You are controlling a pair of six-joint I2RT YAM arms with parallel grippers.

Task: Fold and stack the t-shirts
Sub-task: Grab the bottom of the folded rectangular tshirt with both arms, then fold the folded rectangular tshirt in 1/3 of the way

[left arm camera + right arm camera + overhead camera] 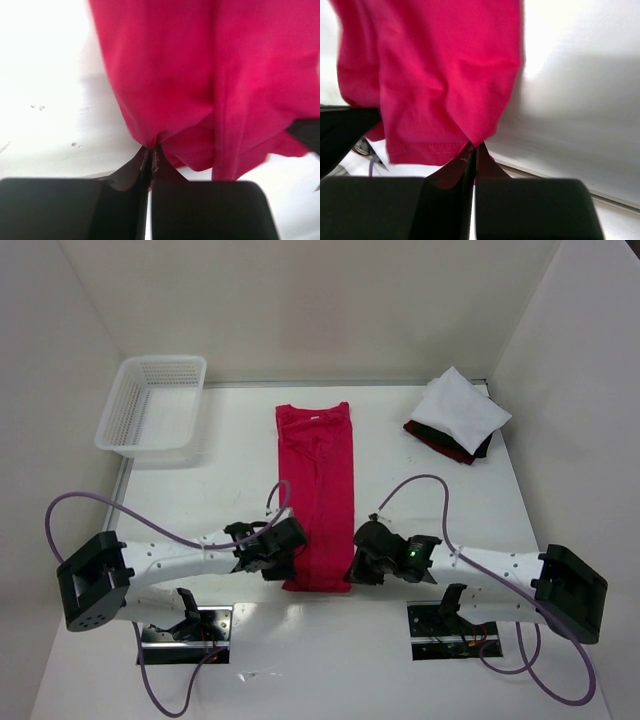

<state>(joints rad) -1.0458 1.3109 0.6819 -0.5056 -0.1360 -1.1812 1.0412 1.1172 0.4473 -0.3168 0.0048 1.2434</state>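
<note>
The crimson red t-shirt (320, 490) lies folded into a long narrow strip down the middle of the table, collar at the far end. My left gripper (291, 546) is shut on the near left corner of its hem, and the red cloth (200, 75) hangs from the pinched jaws. My right gripper (359, 558) is shut on the near right corner, and the cloth (435, 75) bunches at its tips. The white t-shirt (460, 410) lies folded on top of the dark maroon-black t-shirt (447, 444) at the far right.
A white plastic mesh basket (152, 405) stands at the far left of the table. White walls close in the back and both sides. Purple cables loop over both arms.
</note>
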